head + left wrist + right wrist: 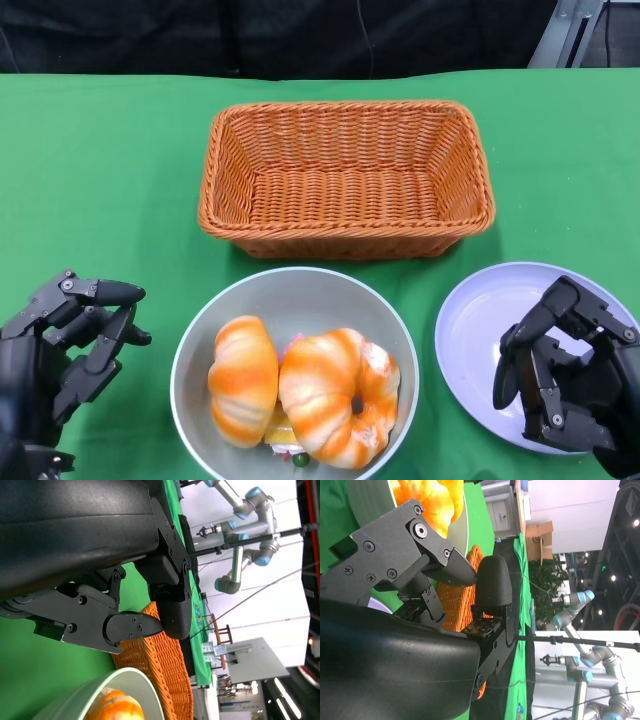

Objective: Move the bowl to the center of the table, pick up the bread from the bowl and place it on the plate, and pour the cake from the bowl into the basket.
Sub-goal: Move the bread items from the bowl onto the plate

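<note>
A grey bowl [390, 325] sits at the front middle of the green table, holding two orange-and-white bread pieces [338, 395] with a bit of cake [283, 432] peeking out beneath them. Behind the bowl stands an empty orange wicker basket [345, 180]. A pale lavender plate [478, 320] lies to the bowl's right. My left hand [70, 350] hovers left of the bowl, fingers closed, holding nothing. My right hand [565, 370] hangs over the plate's near side, fingers closed and empty. The right wrist view shows the bread [427, 500] and basket [457, 605] beyond its fingers [420, 555].
The green cloth [100, 180] covers the whole table, with a dark backdrop beyond its far edge. In the wrist views, other robot arms [245, 525] and a cardboard box [540, 537] stand well away from the table.
</note>
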Action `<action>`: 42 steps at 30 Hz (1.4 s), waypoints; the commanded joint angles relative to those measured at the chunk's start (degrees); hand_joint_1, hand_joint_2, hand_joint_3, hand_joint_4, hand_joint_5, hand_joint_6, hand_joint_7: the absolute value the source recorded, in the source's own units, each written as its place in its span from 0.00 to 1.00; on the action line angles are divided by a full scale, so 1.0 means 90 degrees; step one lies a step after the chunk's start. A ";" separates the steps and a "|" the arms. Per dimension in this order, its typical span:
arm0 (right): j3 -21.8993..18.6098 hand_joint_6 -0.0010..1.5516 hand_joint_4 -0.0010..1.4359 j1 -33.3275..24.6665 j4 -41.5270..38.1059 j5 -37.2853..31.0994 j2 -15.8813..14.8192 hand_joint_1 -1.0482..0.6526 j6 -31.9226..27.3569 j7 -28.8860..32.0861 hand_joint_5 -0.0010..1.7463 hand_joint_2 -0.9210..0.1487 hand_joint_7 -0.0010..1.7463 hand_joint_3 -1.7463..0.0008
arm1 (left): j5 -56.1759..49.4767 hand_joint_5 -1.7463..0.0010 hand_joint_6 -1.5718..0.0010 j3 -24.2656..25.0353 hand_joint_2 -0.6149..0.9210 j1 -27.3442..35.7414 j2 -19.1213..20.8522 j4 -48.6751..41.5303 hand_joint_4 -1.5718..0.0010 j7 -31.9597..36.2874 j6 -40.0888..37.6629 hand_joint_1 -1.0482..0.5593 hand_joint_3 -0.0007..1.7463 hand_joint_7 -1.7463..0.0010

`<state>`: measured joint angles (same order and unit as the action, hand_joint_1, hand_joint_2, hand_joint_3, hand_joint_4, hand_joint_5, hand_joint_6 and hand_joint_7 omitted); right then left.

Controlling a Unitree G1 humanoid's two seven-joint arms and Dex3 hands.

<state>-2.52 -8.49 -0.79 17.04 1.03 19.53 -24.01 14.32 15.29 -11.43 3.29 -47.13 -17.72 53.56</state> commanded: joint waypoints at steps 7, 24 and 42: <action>0.0146 0.43 0.41 0.0129 0.0582 -0.0515 -0.0601 0.49 0.0359 -0.0160 0.80 0.20 0.54 0.66 | 0.0182 0.13 0.48 -0.0021 1.00 -0.0050 -0.0102 0.0116 0.52 -0.0167 -0.0098 0.52 0.21 0.33; 0.0574 0.49 0.45 0.0353 0.2801 -0.1710 -0.1554 0.37 -0.0237 0.0011 0.49 0.05 0.15 1.00 | 0.0085 0.15 0.49 0.0004 1.00 -0.0244 -0.0218 -0.0188 0.52 -0.0128 0.0081 0.53 0.22 0.32; 0.0847 0.48 0.35 0.1287 0.3419 -0.2695 -0.1871 0.23 -0.0114 0.0106 0.53 0.04 0.09 0.99 | 0.0012 0.17 0.46 0.0034 1.00 -0.0500 -0.0285 -0.0685 0.49 -0.0040 0.0319 0.53 0.21 0.34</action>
<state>4.98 2.24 28.80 -5.75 -14.79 19.37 -23.47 14.58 15.39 -15.53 0.34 -52.91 -18.72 55.44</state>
